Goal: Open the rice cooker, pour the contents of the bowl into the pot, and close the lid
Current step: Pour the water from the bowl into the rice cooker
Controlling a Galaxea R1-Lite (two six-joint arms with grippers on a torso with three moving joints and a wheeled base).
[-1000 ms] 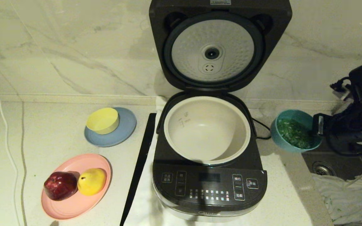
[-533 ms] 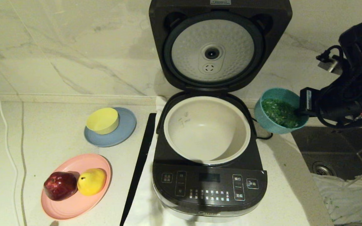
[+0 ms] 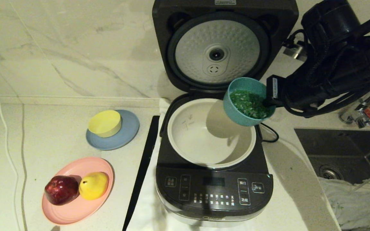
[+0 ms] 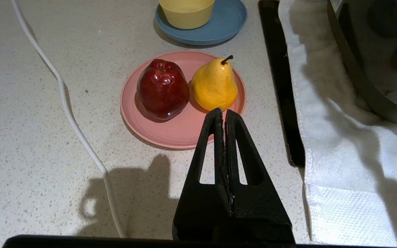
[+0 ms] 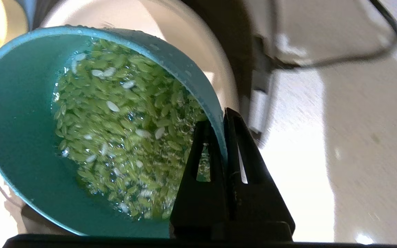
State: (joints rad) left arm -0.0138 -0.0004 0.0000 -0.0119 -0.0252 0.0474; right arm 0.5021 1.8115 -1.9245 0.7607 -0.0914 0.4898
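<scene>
Right gripper [image 3: 270, 102], clenched on the near wall of the small round teal-blue plastic bowl [image 3: 247, 102], one finger inside the rim and one outside. Over the last second the bowl has been carried from the counter's right edge beside the sink up to the right rim of the round cream-white inner pot [image 3: 211, 133], where it now hangs tilted towards the pot; pouring appears imminent. The contents [image 5: 126, 137], glossy green grain-like bits with a few white ones, look wet, though that is uncertain, and none has spilled. The large dark grey rounded-square rice cooker [image 3: 214, 189] stands on a white cloth, its hinged lid [image 3: 217, 48] upright, dimpled silver plate showing. Left gripper [image 4: 223, 113] parked, fingers pressed together, short of the pink plate
</scene>
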